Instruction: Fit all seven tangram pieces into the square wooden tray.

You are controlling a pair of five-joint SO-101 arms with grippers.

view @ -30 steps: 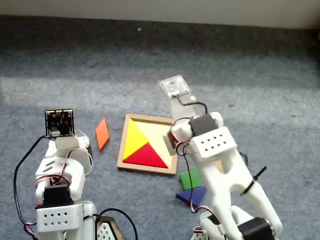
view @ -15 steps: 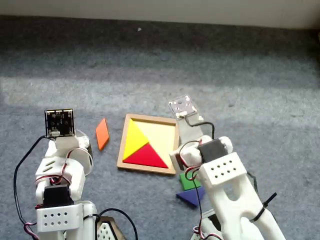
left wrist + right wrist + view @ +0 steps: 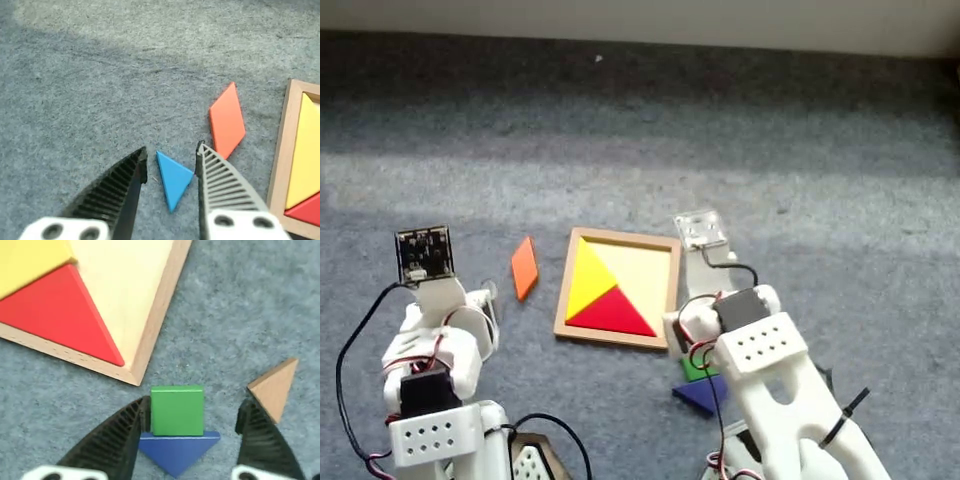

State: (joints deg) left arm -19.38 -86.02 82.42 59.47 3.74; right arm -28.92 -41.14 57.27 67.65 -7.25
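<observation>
Right gripper (image 3: 192,407), spread wide, has the square (image 3: 177,410) between its fingers, off the tray (image 3: 155,325) corner. We judge a pickup: lower, then pinch.

The left arm (image 3: 430,400) and right arm (image 3: 775,370) are both showing white printed shells with rows of small round holes, black servo blocks, thin black cables (image 3: 340,385) and red and white wires (image 3: 695,350). The left arm is carrying a black square circuit board (image 3: 423,252), the right a pale clear one (image 3: 703,230) and a black cable tie (image 3: 845,408). The left hand (image 3: 171,148) is pairing one black ribbed finger (image 3: 117,185) with a pale grey one, while the right hand (image 3: 194,402) is showing two black ribbed ones.
</observation>
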